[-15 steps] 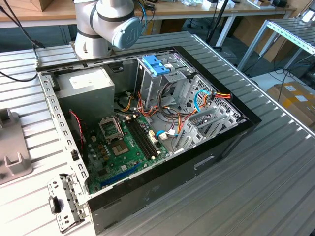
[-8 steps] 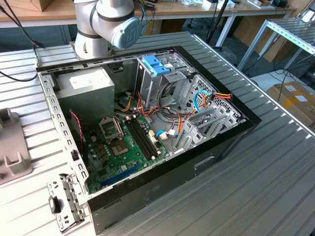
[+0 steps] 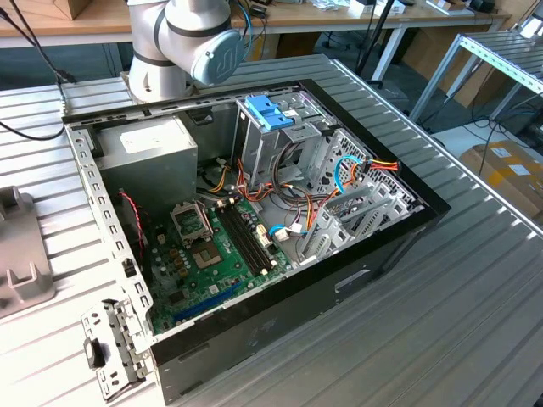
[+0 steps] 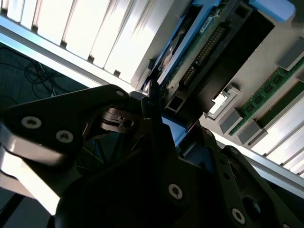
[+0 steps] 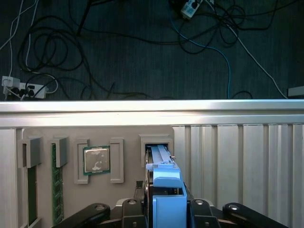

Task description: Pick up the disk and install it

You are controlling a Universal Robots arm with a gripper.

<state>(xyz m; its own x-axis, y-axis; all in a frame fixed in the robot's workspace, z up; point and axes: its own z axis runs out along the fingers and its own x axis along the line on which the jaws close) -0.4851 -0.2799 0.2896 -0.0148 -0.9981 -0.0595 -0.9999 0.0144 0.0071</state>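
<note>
The disk (image 5: 166, 183) stands on edge, clamped in the gripper (image 5: 168, 198), its far end apparently in a slot of the holder plate (image 5: 128, 135). A processor chip (image 5: 96, 159) lies in a pocket just beside the disk; memory modules (image 5: 57, 185) lie farther off, beyond the chip. Past the disk runs the table's edge rail (image 5: 152, 111), then floor cables (image 5: 95, 47).

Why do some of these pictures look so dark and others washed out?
In the second wrist view the ribbed table glares white while the gripper is near-black shadow; in the first wrist view the disk stands bright blue against a dim floor; the exterior view is evenly lit.
</note>
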